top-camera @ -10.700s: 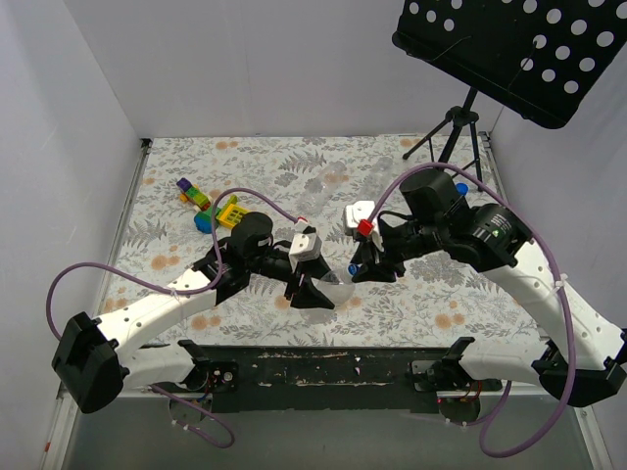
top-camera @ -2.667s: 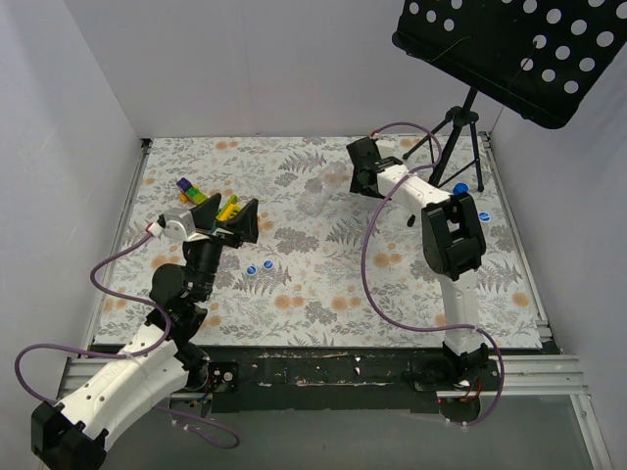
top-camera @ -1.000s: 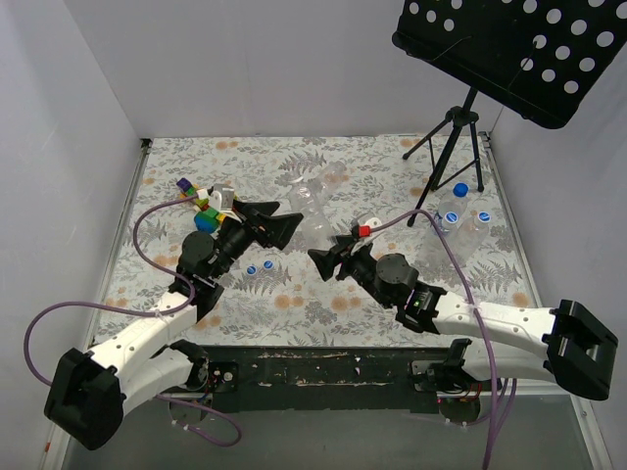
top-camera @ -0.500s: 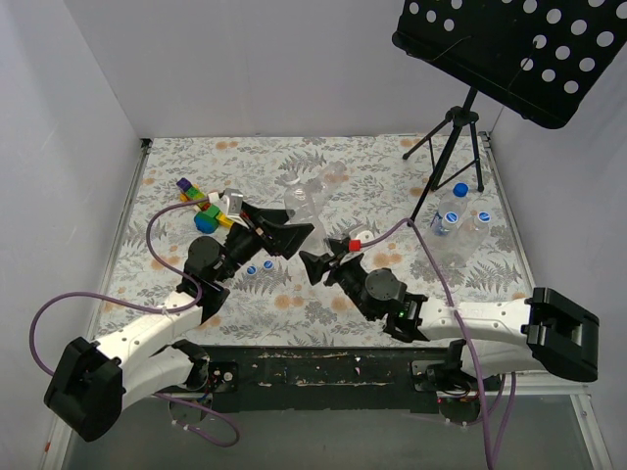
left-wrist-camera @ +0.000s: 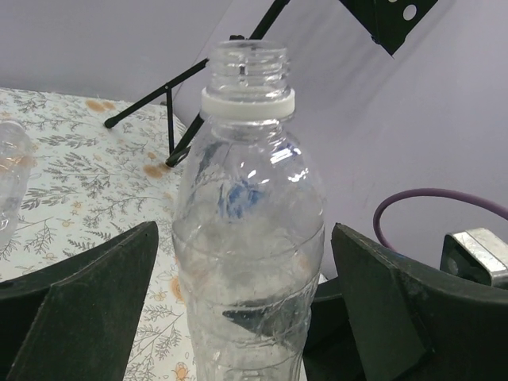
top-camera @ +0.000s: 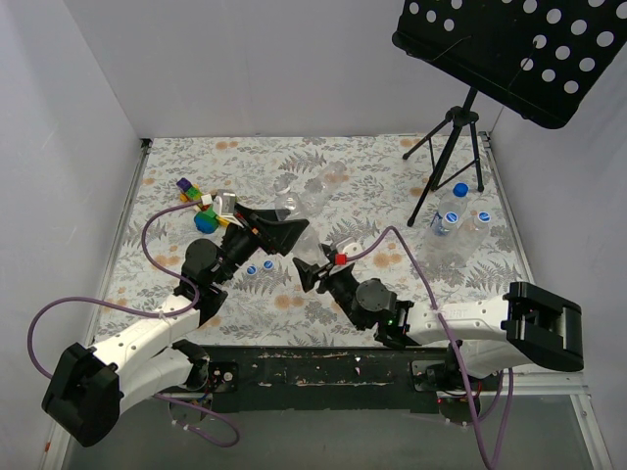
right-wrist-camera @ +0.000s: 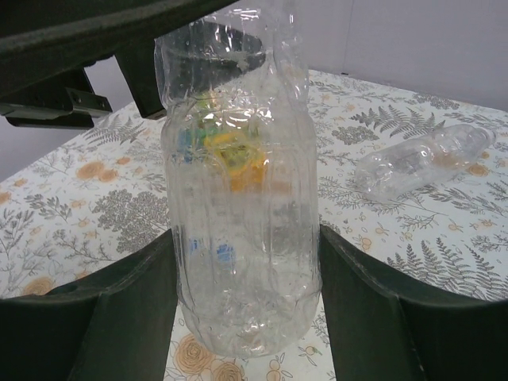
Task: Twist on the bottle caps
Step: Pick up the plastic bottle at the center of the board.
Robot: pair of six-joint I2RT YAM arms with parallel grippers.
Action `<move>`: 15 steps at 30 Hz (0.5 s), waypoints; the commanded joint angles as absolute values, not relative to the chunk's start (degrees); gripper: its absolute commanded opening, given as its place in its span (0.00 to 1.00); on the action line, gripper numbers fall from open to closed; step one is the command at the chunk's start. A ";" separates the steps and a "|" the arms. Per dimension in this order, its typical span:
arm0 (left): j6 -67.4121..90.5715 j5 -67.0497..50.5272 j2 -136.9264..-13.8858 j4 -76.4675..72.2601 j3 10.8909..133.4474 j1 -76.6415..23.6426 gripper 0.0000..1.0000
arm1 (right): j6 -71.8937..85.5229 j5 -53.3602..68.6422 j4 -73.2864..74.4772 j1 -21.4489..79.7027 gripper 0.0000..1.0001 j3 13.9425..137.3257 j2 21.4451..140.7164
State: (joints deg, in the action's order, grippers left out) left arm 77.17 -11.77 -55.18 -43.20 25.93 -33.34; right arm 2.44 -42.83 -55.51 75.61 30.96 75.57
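**Uncapped bottle upright between both hands, mid-bench**

Right hand (right-wrist-camera: 246, 238) is clamped on the lower body of a clear bottle (left-wrist-camera: 250, 198), which stands upright with its mouth open. Left hand (left-wrist-camera: 244, 238) has its fingers apart, flanking the bottle with a gap on each side. Two blue caps (top-camera: 252, 269) lie on the bench (top-camera: 392, 157) just left of the hands. A second bottle (right-wrist-camera: 421, 163) lies on its side farther off.

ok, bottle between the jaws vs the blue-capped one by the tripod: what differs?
Cap: the held bottle has an open neck; the capped bottle wears a blue cap.
Label: the held bottle shows none; the capped bottle shows none either.
Place: the held bottle is mid-table in the jaws of the right gripper, the left gripper open around it; the capped bottle stands free by the tripod.
Both are clear plastic.
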 commanded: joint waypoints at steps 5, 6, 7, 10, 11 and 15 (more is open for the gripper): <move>76.73 -13.01 -54.14 -43.59 25.75 -33.57 0.76 | 0.97 -44.82 -60.91 76.99 0.64 33.49 76.82; 76.64 -13.01 -54.05 -43.59 25.75 -33.66 0.71 | 1.05 -44.74 -60.91 77.08 0.65 33.49 76.73; 76.47 -13.01 -53.97 -43.59 25.75 -33.58 0.67 | 1.14 -44.74 -60.91 77.08 0.66 33.49 76.73; 76.20 -13.09 -53.61 -43.59 25.75 -33.57 0.61 | 1.32 -44.91 -60.82 77.08 0.68 33.31 76.29; 76.03 -13.01 -53.44 -43.59 25.75 -33.57 0.59 | 1.49 -44.91 -60.73 77.08 0.70 33.31 76.20; 73.49 -11.34 -52.21 -41.58 26.45 -33.57 0.51 | 1.85 -44.39 -60.29 77.08 0.74 33.05 75.41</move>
